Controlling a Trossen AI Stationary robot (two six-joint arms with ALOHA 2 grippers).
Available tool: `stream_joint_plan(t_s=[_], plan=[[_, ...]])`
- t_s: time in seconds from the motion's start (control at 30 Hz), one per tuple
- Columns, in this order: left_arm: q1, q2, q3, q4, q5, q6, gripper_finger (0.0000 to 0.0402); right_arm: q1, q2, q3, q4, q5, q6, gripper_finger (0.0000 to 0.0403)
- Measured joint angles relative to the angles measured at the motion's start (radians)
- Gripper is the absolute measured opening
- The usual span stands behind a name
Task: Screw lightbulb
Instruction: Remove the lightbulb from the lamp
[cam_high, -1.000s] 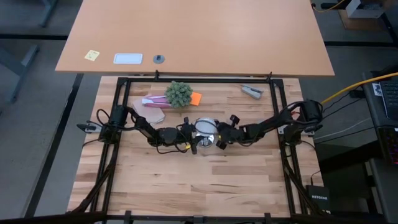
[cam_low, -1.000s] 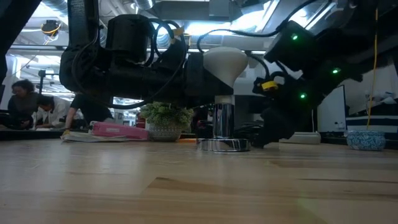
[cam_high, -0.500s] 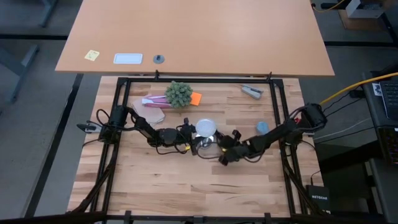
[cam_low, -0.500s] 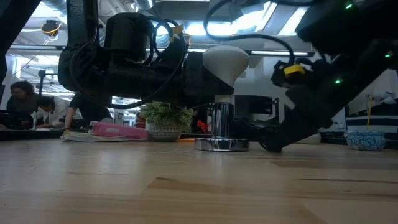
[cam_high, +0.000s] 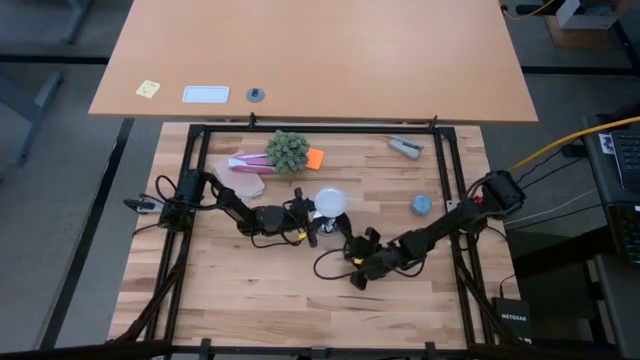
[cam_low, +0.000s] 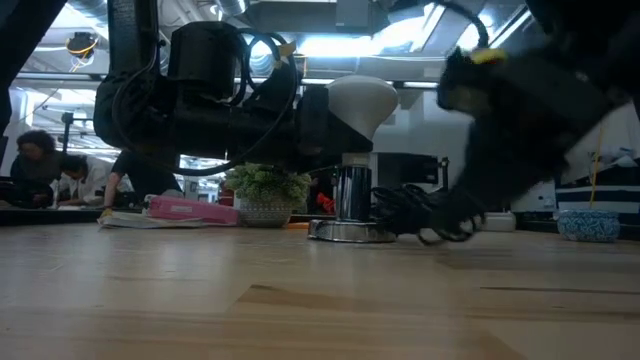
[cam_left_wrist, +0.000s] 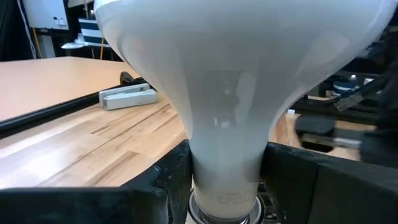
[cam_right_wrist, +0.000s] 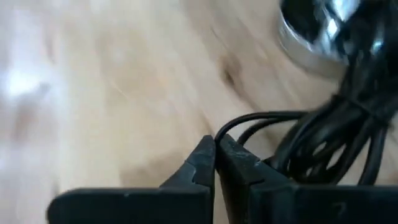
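Overhead, pale wood table (cam_high: 250, 285) fronts a workshop.

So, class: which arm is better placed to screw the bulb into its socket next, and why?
The left. Its gripper has its fingers clamped on the bulb, upright over the socket. The right gripper is shut on the socket's black cord and off to one side.

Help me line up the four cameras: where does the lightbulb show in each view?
High view: lightbulb at table centre, at the left gripper tip.
Low view: lightbulb upper middle, upright over the silver socket.
Left wrist view: lightbulb fills the frame, clamped between the fingers.
Right wrist view: not in it.
Shared landmark: the socket's black cord.
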Motion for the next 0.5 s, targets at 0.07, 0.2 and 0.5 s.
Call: stream_joint_plan(t_s=[0.07,0.2,0.5], plan=[[0.001,0.000,0.000,0.004,-0.003,0.011,0.0153,-0.002,0.000,0.025,0.008,0.007,-0.037,0.0014],[0.001,0.001,0.000,0.008,-0.003,0.009,0.0153,-0.003,0.000,0.051,0.090,0.033,-0.126,0.0015],[0.001,0.001,0.000,0.011,-0.001,0.008,0.0153,-0.035,-0.002,0.061,0.199,0.070,-0.178,0.0016]])
